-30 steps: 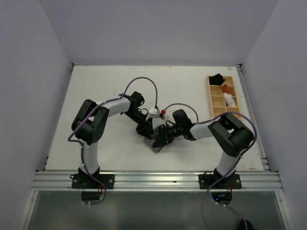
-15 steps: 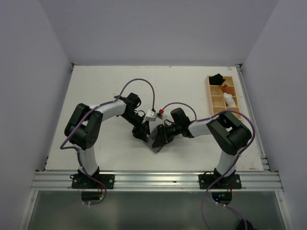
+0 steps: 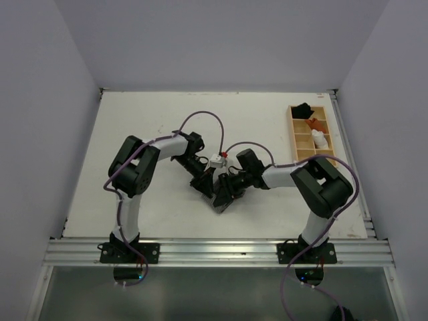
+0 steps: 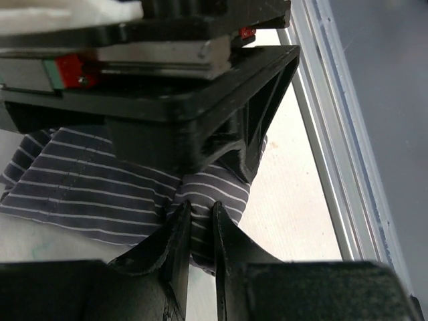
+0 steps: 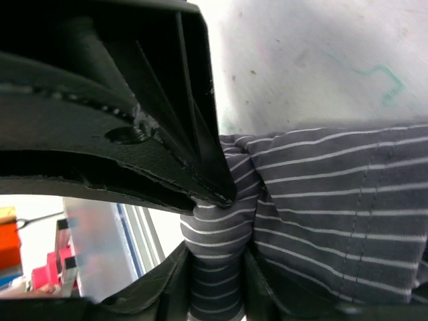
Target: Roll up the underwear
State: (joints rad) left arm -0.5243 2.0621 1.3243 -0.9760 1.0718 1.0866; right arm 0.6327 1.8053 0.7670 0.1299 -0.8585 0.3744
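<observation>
Grey-and-white striped underwear (image 3: 221, 202) bunched at centre frame on white table (image 3: 134, 134), between both arms. Pinched by left gripper (image 4: 200, 224), fingers pressed onto a raised fold of the cloth; likewise nipped by right gripper (image 5: 217, 267), low in the middle of its wrist view. Faint green scribble (image 5: 384, 79) on tabletop, upper right there, possibly writing but too vague to read. Pale lilac walls (image 3: 221, 40) behind. Aluminium rail (image 3: 214, 251) along bottom. Wooden tray (image 3: 296, 144) at upper right, holding black bundle (image 3: 303, 108), orange bundle (image 3: 315, 124), white bundle (image 3: 321, 140).
</observation>
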